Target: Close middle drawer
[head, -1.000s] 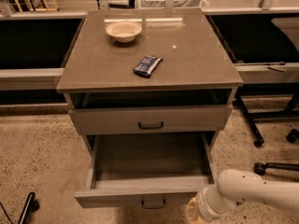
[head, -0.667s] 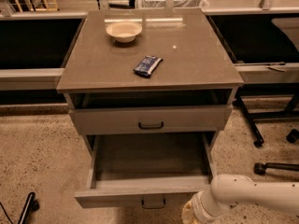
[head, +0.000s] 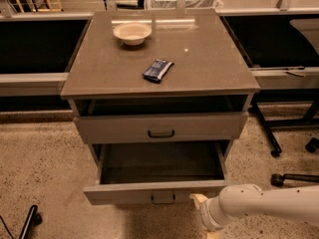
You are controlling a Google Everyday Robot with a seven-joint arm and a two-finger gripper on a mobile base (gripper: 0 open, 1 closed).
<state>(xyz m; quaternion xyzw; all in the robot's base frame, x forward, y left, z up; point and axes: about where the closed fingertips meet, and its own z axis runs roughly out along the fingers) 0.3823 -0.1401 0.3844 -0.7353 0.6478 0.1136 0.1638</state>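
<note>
End effector: I see the end effector [head: 200, 201] at the bottom edge of the frame, right of centre, on the end of the white arm [head: 264, 203] that reaches in from the lower right. Two cream-coloured fingers show, just beside the lower right corner of the open drawer's front. It is spread open, and I see nothing held in it.

Middle drawer: the middle drawer [head: 149, 191] is pulled well out towards the bottom of the frame, so I look down onto its dark inner floor. Its low grey front sits at lower centre, with the small dark bar handle [head: 163, 198] in the middle.

Top drawer: the top drawer [head: 209, 126], directly above, stands out a little, with a dark gap under the table top; its wider handle is centred.

Table: the grey table [head: 214, 59] fills the centre of the frame.

Bowl: a pale bowl [head: 132, 33] stands upright on the upper left part of the top.

Packet: a dark blue packet [head: 158, 69] lies flat near the middle of the top, well apart from the bowl.

Floor: the speckled floor [head: 45, 168] surrounds the table; a black wheeled chair base [head: 273, 151] stands at the right edge.
</note>
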